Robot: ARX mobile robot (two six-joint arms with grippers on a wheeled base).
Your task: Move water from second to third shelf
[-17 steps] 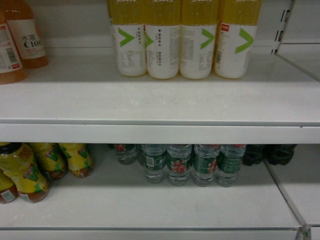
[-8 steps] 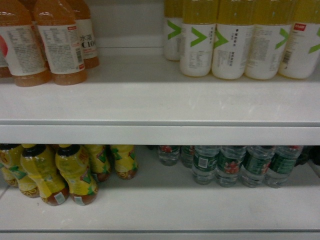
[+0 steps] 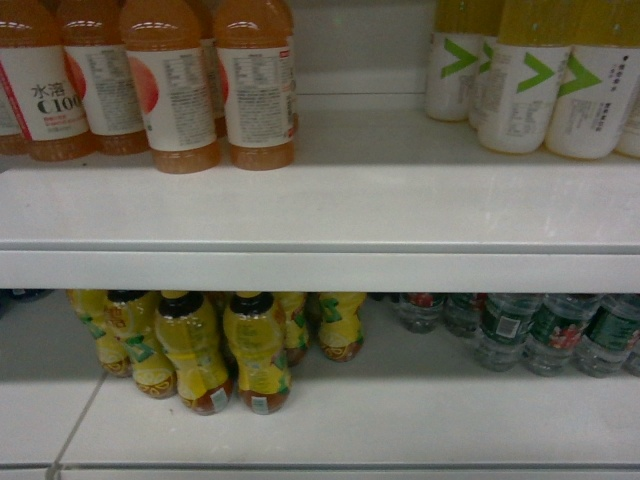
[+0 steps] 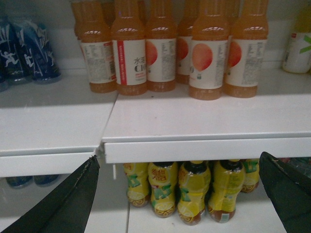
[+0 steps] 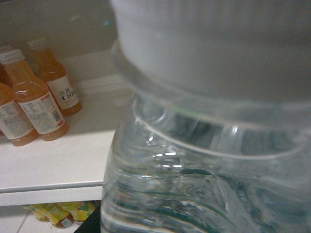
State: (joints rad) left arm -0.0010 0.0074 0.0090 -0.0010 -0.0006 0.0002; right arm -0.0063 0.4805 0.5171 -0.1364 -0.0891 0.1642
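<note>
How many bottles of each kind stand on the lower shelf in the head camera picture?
On the white lower shelf, where the rear bottles are partly hidden:
yellow plastic bottles with dark caps: 6
clear ribbed plastic water bottles with green labels: 6
Total: 12

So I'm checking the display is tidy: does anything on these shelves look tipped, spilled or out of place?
Nothing stands out. The orange drink bottles with white labels stand upright on the upper white shelf; the yellow-labelled tea bottles and clear ribbed water bottles with green labels stand upright below. No spills show.
</note>
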